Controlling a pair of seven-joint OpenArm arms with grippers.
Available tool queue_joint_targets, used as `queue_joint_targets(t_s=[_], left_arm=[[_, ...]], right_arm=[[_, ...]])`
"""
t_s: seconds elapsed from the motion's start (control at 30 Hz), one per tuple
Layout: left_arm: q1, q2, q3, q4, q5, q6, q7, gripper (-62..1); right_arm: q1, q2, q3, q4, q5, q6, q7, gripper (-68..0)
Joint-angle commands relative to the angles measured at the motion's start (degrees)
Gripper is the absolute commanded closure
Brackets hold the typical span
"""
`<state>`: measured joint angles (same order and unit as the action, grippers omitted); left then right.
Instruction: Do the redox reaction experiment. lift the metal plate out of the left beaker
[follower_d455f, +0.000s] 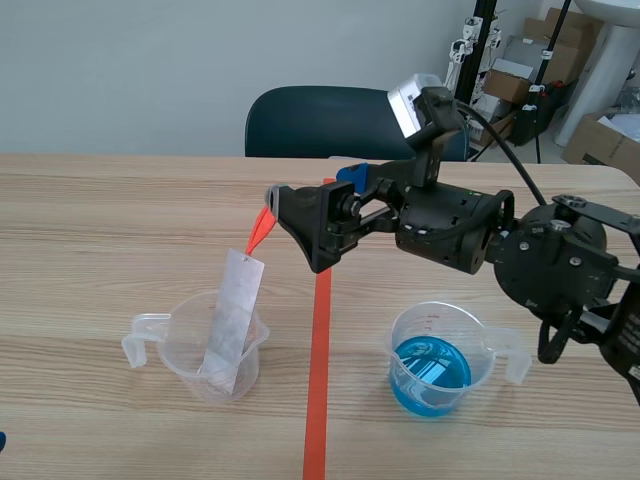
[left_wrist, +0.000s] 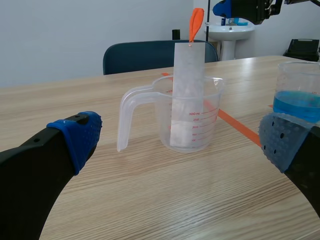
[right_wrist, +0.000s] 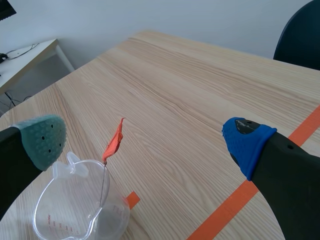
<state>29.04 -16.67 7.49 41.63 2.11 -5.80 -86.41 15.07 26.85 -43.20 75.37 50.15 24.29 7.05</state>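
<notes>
A clear left beaker holds a grey metal plate that leans on its rim, with an orange tab on the plate's top end. My right gripper hangs open just right of that tab, touching nothing. In the right wrist view the tab stands between the open fingers, nearer the grey-green pad, above the beaker. My left gripper is open and low over the table. The beaker, the plate and the tab stand ahead of it.
A second beaker with blue liquid stands right of the orange tape line; it also shows as the blue-filled beaker near my left gripper's right finger. A dark chair stands behind the table.
</notes>
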Motion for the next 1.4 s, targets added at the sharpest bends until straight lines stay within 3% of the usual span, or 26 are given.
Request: queue_joint_targets(t_s=[0.0, 0.3, 0.47, 0.7, 0.93, 1.17, 1.37], left_arm=[[0.48, -0.04, -0.26, 0.76, -0.17, 0.13, -2.62, -62.3], [0.46, -0.04, -0.28, 0.76, -0.15, 0.13, -2.62, -62.3], [0.31, -0.07, -0.28, 0.76, -0.17, 0.13, -2.62, -62.3], [0.07, -0.04, -0.28, 0.74, -0.17, 0.13, -2.62, -62.3], [-0.31, -0.04, -0.28, 0.70, -0.17, 0.13, -2.62, -62.3], [-0.33, -0.04, -0.28, 0.70, -0.17, 0.13, -2.62, -62.3], [-0.33, -0.04, -0.28, 0.70, -0.17, 0.13, -2.62, -62.3]], right_arm=[[1.62, -1.18, 0.37, 0.85, -0.59, 0.20, 0.72, -67.9], [3.26, -5.29, -1.55, -3.54, -0.92, 0.20, 0.15, -67.9], [3.34, -5.70, -2.93, -3.89, -0.90, 0.22, 0.37, -67.9], [3.32, -6.93, -3.50, -3.89, -0.90, 0.17, -0.70, -59.3], [3.30, -7.17, -3.50, -3.89, -0.87, 0.17, -1.64, -44.6], [3.28, -7.17, -3.50, -3.89, -0.85, 0.17, -2.89, -41.7], [2.82, -7.17, -3.50, -3.89, -0.81, 0.17, -4.02, -34.5]])
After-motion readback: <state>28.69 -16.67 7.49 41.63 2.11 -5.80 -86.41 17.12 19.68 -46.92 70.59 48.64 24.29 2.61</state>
